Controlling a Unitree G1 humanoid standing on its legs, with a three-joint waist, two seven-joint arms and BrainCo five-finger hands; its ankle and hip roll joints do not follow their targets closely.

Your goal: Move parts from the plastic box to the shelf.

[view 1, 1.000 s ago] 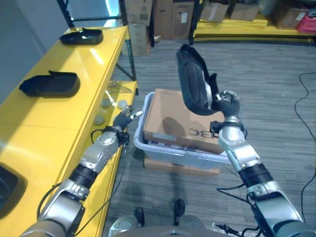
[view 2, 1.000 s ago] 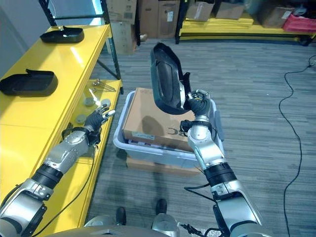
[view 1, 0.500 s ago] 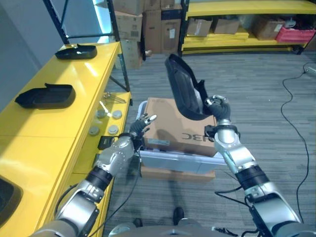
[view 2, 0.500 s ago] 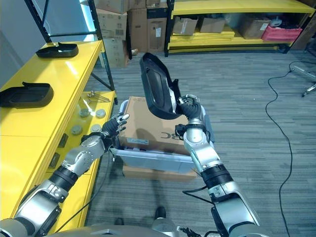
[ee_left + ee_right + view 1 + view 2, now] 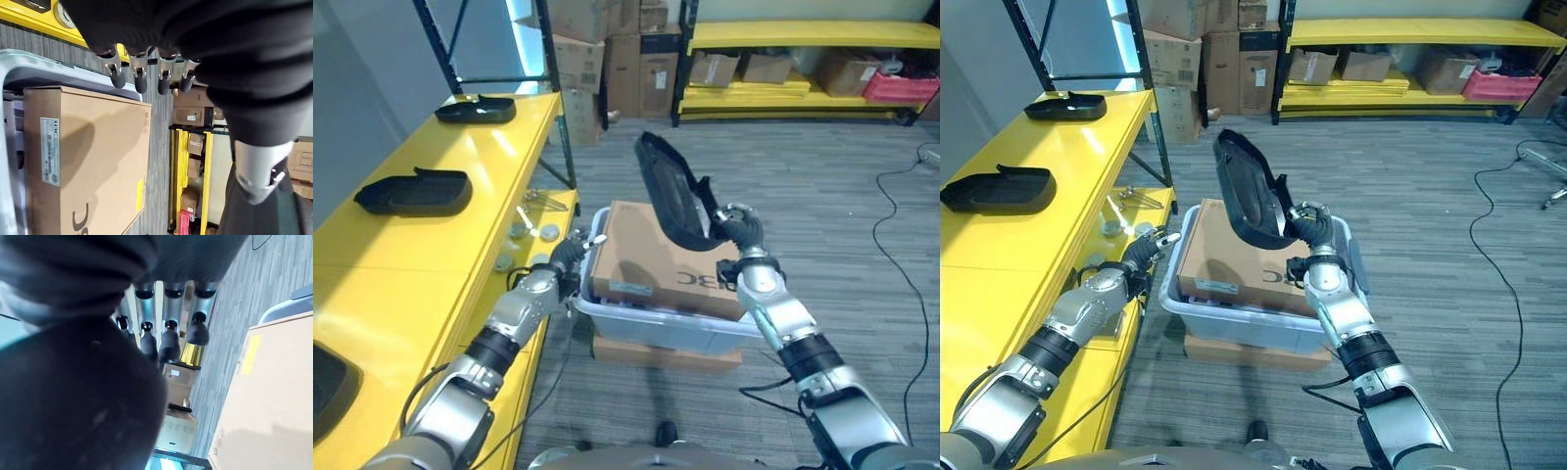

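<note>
The right hand (image 5: 1310,217) held a black moulded part (image 5: 1246,191) up in the air, its fingers (image 5: 168,345) curled round the part's lower edge. The part stood nearly upright, tilted a little toward the shelf side, above the far end of a brown cardboard box (image 5: 1234,259). That cardboard box lay inside the translucent plastic box (image 5: 1234,328), below the right fingers, and the plastic box rested on a flat piece of cardboard (image 5: 1253,352) on the grey floor.

The left hand (image 5: 1144,250) hovered just beside the plastic box's left rim, its fingers (image 5: 139,73) relaxed and holding nothing. Beyond the left fingers ran the yellow shelf (image 5: 1077,147), where three more black parts lay well apart: one (image 5: 997,188) near, one in the middle, one (image 5: 1069,105) at the far end. Small metal discs (image 5: 546,232) sat on the shelf's lower level, near the left fingers.
</note>
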